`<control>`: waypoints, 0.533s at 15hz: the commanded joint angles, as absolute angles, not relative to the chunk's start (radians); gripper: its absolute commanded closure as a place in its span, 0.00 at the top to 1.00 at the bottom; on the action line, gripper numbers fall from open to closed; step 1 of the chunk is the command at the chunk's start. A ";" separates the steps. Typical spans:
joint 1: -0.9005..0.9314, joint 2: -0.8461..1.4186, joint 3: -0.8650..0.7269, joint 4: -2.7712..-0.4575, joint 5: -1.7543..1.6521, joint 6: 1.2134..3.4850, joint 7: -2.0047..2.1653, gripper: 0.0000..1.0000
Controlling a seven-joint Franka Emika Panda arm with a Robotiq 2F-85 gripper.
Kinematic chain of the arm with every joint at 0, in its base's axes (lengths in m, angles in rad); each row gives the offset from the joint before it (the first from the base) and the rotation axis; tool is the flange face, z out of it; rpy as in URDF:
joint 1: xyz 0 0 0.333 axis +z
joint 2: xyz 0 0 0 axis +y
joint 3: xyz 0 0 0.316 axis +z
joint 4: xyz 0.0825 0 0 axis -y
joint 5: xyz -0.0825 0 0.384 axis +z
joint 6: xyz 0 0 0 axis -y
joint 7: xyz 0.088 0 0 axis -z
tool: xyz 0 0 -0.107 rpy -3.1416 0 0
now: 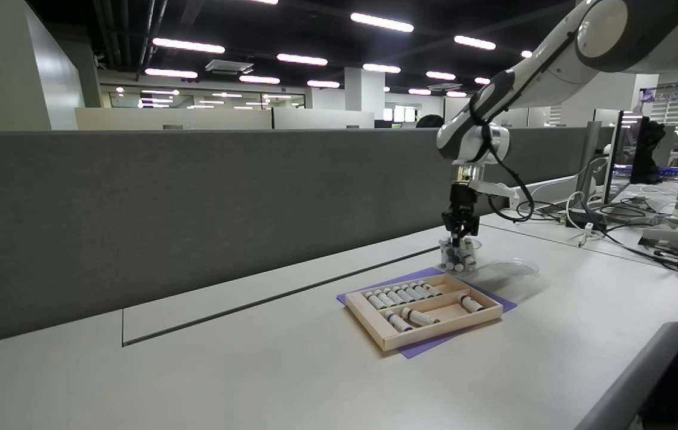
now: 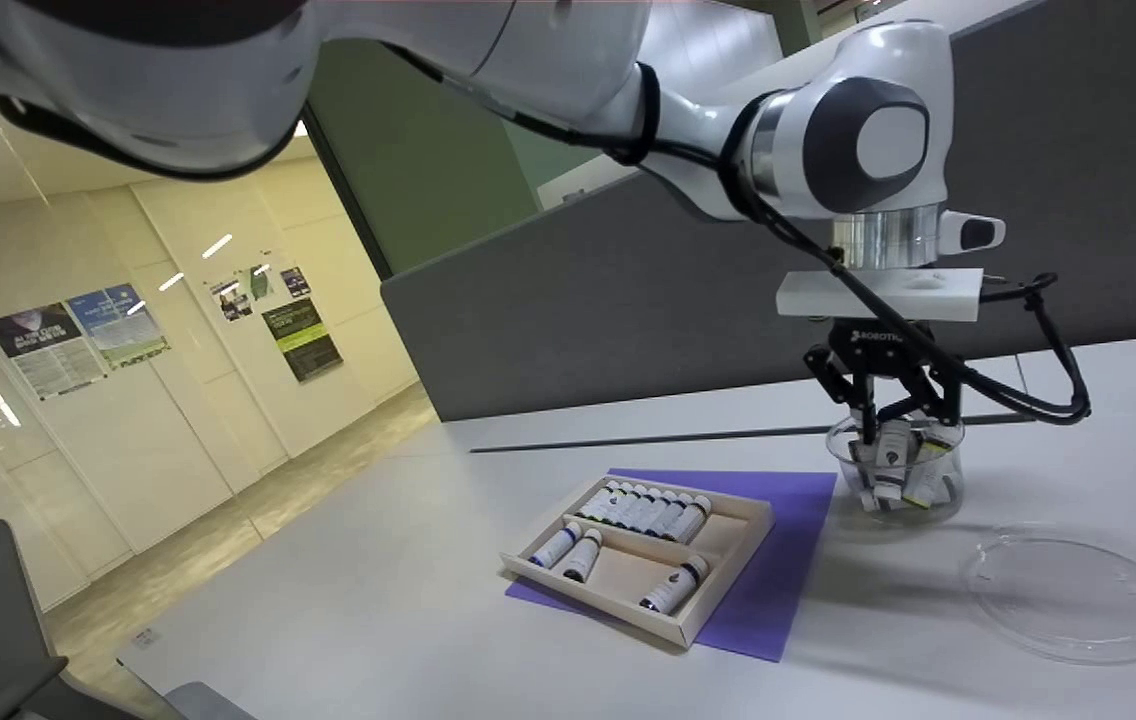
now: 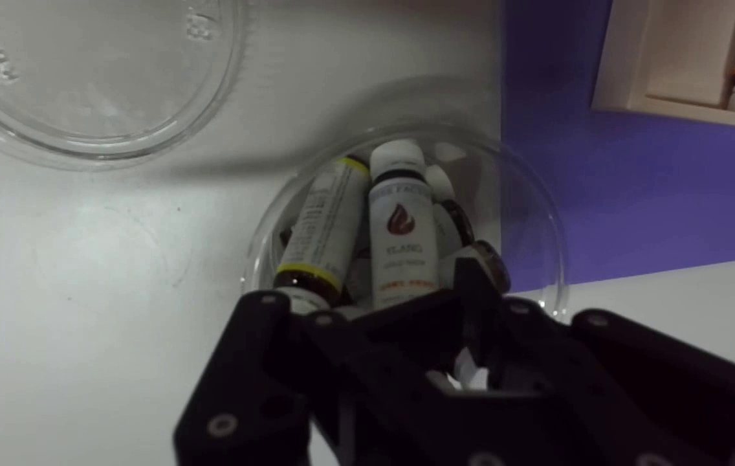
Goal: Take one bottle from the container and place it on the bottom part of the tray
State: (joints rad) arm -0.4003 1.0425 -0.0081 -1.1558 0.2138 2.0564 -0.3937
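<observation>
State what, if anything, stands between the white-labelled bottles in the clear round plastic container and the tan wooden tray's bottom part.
The container wall around the bottles, then the tray rim and middle divider. A high lift should clear them.

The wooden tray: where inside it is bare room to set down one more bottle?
In the three-bottle compartment, bare floor lies between the bottle pair and the lone bottle. Another patch lies between the seven-bottle row and the wooden tray's end wall nearest the clear lid. Crowded: that row and the transparent container, heaped with bottles.
</observation>
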 commanded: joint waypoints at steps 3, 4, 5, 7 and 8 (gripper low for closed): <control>-0.374 1.004 0.010 -1.155 0.203 1.977 -0.368 0.33; -0.367 1.002 0.011 -1.147 0.202 1.966 -0.363 0.40; -0.360 0.998 0.012 -1.138 0.201 1.952 -0.360 0.48; -0.348 0.986 0.009 -1.124 0.195 1.922 -0.361 0.62; -0.343 0.982 0.005 -1.117 0.187 1.912 -0.365 0.70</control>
State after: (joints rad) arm -0.3522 1.0081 0.0082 -1.1389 0.2131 1.9662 -0.3907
